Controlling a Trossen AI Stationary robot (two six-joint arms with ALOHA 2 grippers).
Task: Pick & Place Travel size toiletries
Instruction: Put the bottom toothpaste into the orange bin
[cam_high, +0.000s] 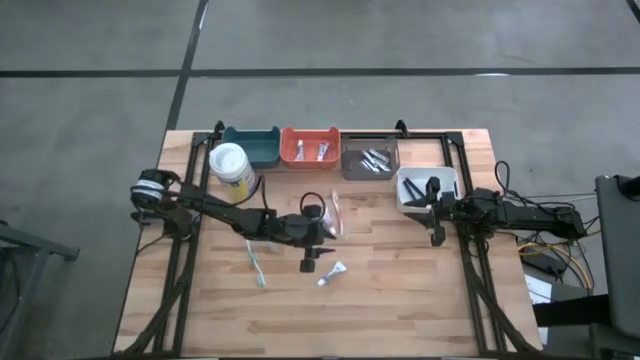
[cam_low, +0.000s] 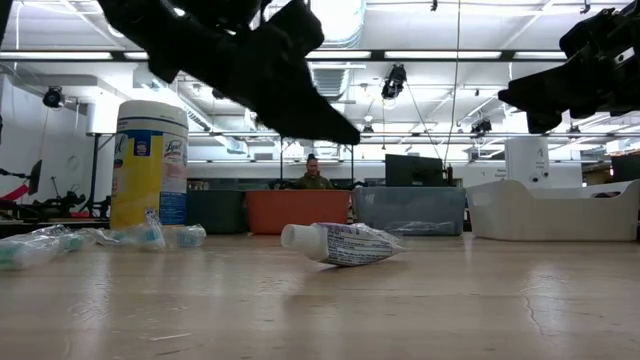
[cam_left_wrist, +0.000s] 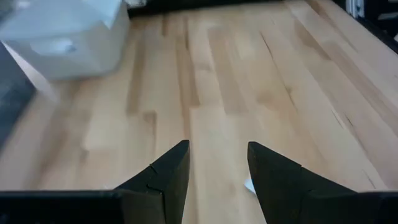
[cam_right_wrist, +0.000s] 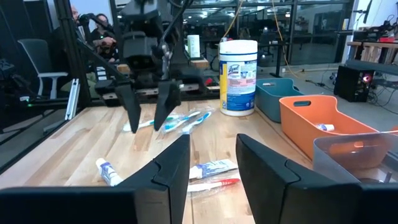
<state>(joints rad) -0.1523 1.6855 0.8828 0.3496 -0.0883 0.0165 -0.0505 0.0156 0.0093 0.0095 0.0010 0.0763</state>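
While the left gripper (cam_high: 312, 262) hung with fingers apart and empty over the middle of the bench (cam_high: 400, 310), a small tube (cam_high: 332, 273) lay just beside it; toothbrushes (cam_high: 255, 262) lay nearby; the right gripper (cam_high: 436, 212), also apart and empty, hovered by the white bin (cam_high: 425, 188) at the far right edge.

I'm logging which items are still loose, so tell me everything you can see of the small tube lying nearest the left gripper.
The small tube is soft white plastic with a white screw cap and blue-purple print. It lies on its side on the wooden table, its body creased and partly squeezed. It sits apart from the toothbrushes, outside every bin. The left gripper hangs open just above it, not touching.
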